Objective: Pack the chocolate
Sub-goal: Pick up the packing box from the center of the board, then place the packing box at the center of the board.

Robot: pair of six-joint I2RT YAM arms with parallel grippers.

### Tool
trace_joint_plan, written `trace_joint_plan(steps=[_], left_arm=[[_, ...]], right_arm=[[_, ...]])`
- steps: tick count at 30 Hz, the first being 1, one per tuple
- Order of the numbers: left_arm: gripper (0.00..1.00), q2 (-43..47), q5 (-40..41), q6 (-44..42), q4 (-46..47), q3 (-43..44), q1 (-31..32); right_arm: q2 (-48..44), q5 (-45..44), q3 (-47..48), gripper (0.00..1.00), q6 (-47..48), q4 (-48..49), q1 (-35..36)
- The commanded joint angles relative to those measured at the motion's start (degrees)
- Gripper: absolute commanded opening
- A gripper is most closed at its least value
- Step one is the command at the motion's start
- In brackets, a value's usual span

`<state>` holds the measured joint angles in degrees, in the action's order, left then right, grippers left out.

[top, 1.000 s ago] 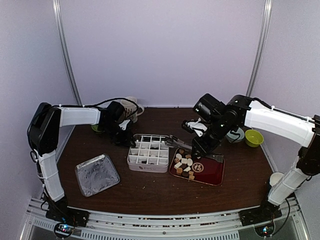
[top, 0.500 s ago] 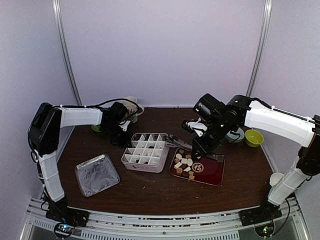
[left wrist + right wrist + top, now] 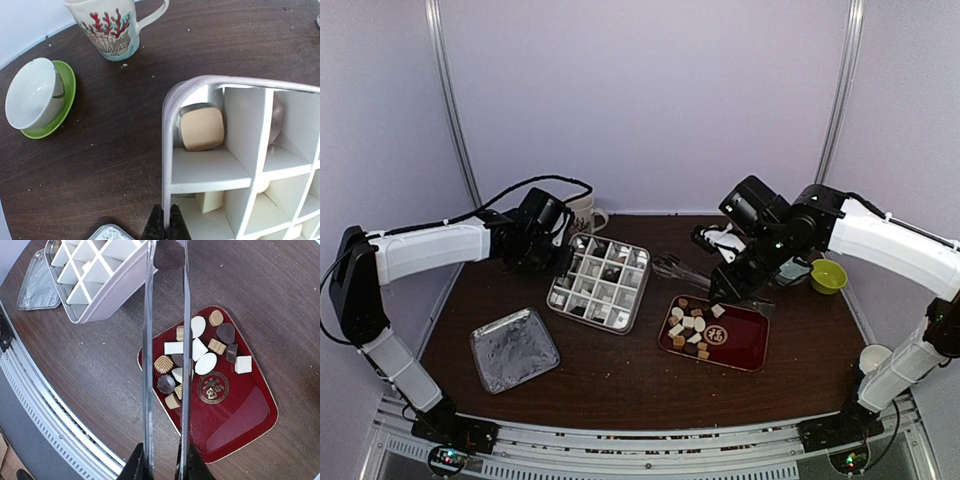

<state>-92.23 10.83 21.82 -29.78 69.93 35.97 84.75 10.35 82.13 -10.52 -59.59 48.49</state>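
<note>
Several small chocolate pieces (image 3: pixel 691 324), white, tan and dark, lie on the red tray (image 3: pixel 740 350); the right wrist view shows them as well (image 3: pixel 200 351). My right gripper (image 3: pixel 164 466) is shut on long metal tongs (image 3: pixel 148 365), whose tips pinch a dark chocolate piece (image 3: pixel 168 255) beside the box's near wall. From above, that gripper (image 3: pixel 728 287) hovers behind the tray. My left gripper (image 3: pixel 165 226) is shut on the rim of the white divided box (image 3: pixel 167 150). A tan chocolate (image 3: pixel 201 129) sits in a corner cell. The box (image 3: pixel 600 284) is held tilted at mid-table, its left side raised, my left gripper (image 3: pixel 560 265) at its left edge.
A silver lid (image 3: pixel 513 348) lies front left. A patterned mug (image 3: pixel 111 25) and a white cup on a green saucer (image 3: pixel 37 95) stand behind the box. A yellow-green bowl (image 3: pixel 828 275) and a small white cup (image 3: pixel 873 357) are at the right.
My left gripper closed on the box rim and lifted the box's left side, tilting it. The right arm rose a little with the tongs.
</note>
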Motion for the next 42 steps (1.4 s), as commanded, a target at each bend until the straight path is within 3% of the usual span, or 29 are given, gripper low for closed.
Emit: trace_joint_plan(steps=[1, 14, 27, 34, 42], left_arm=[[0.00, 3.8, 9.3, -1.8, 7.7, -1.9, 2.4], [0.00, 2.0, 8.7, -0.8, 7.2, -1.7, 3.3], [0.00, -13.8, -10.5, 1.8, -15.3, 14.7, 0.4], [0.00, -18.9, -19.9, 4.7, -19.0, 16.6, -1.9], [0.33, -18.9, -20.7, 4.4, -18.3, 15.7, -2.0]], right_arm=[[-2.0, -2.1, -0.5, 0.22, -0.7, 1.7, -0.2], [-0.3, 5.9, 0.1, 0.23, 1.4, 2.1, 0.8], [6.2, 2.6, 1.3, 0.20, 2.2, 4.7, 0.4], [8.4, 5.1, 0.0, 0.20, 1.9, 6.7, -1.0], [9.9, 5.8, -0.5, 0.20, 1.4, 8.2, -1.9]])
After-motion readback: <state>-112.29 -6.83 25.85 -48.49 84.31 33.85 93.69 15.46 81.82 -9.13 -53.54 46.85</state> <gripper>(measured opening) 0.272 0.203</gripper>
